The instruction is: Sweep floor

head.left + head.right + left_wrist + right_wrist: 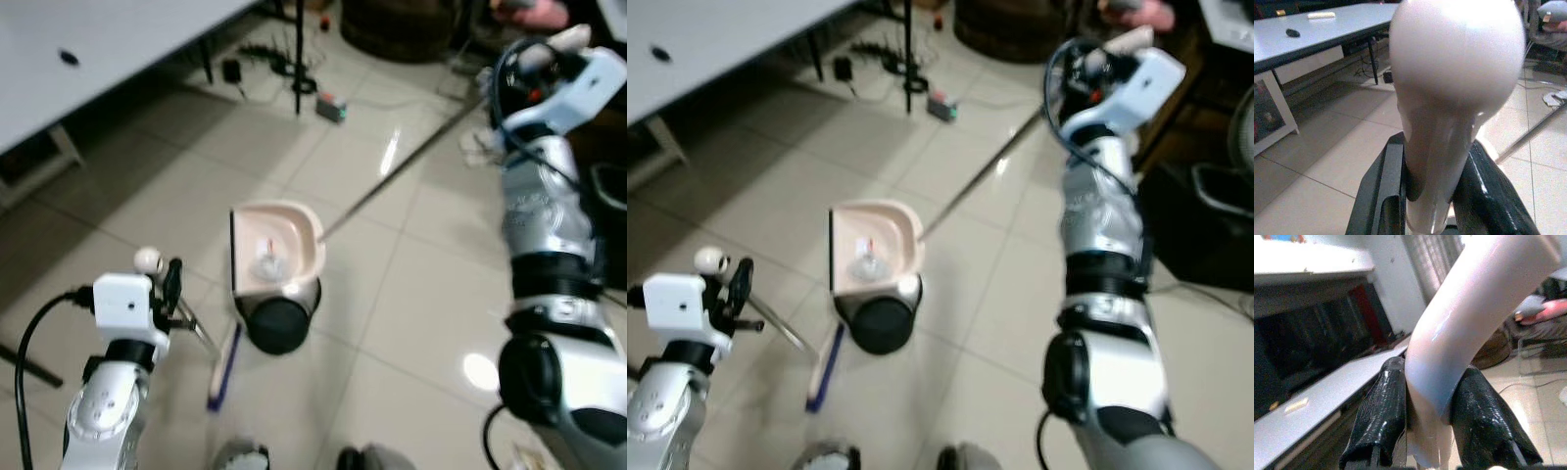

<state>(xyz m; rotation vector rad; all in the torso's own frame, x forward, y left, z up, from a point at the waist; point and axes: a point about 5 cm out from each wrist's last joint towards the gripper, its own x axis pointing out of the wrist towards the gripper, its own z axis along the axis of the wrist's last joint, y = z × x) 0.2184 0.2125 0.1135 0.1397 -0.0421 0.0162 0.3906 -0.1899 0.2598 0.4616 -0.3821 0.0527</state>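
Grey-white tile floor (411, 294), one expanse, with the items on it listed near to far.

1. Broom, one. The blue bristle head (223, 377) lies on the tiles at 6 o'clock, close to the robot's feet. The thin shaft (201, 338) slants up toward 8 o'clock. The left jaws, black fingers (1386, 196), are clamped on the neck just under the white knob (1457, 73).
2. Dustpan, one. The pale pink pan (313, 230) is dead ahead, just beyond the broom head, and is held over a black waste bin (279, 325). It looks tipped so that its hollow faces upward.
3. Debris, one piece made out (small, pale, crumpled) (266, 262), lying inside the pan.
4. Dustpan shaft, one. The metal rod (411, 162) runs toward 2 o'clock. The right jaws, fingers (1378, 416), are shut around its white curved grip (1464, 333), held high.
5. Small grey box (331, 108), one, on the floor at 12 o'clock.
6. Cables and a plug (257, 61), a tangle (number cannot be told), at 11 o'clock.
7. Counter (127, 39), one, at 10 o'clock, with one dark object (69, 57) on it.

Hazards, as judged:
- The left hold is at the very end of the broom, so leverage is poor and the knob may twist or slip during a stroke.
- The bristles sit beside the waste bin, so a careless sweep could knock the bin.
- Tilting the pan's handle could tip the debris back onto the floor.
- Long strokes toward 11 o'clock risk snagging the cables.
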